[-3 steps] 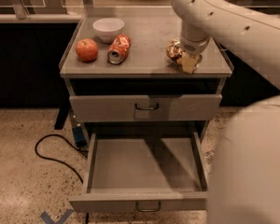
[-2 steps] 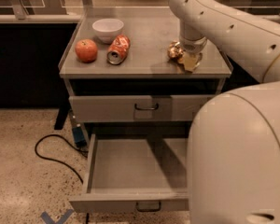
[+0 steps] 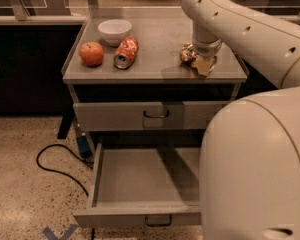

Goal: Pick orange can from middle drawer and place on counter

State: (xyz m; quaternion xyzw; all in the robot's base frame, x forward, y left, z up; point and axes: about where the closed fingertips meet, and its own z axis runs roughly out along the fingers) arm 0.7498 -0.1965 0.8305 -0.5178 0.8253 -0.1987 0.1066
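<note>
The orange can (image 3: 186, 54), small, dented and dull brownish-orange, is on the counter (image 3: 160, 49) near its right front corner. My gripper (image 3: 204, 64) comes down from the white arm at the upper right. It is right at the can, on its right side, low over the counter. The arm's wrist covers part of the can. The middle drawer (image 3: 140, 176) is pulled out below, and the part of its floor I can see is bare. My own white body hides its right side.
On the counter's left part are a brighter red-orange can (image 3: 126, 52) lying on its side, a round orange-red fruit (image 3: 91, 53) and a white bowl (image 3: 114, 30). A shut drawer (image 3: 156, 115) sits above the open one. A black cable (image 3: 55, 159) lies on the floor at the left.
The gripper and the orange can stay at the same spot on the counter. My white body fills more of the lower right and hides more of the open drawer.
</note>
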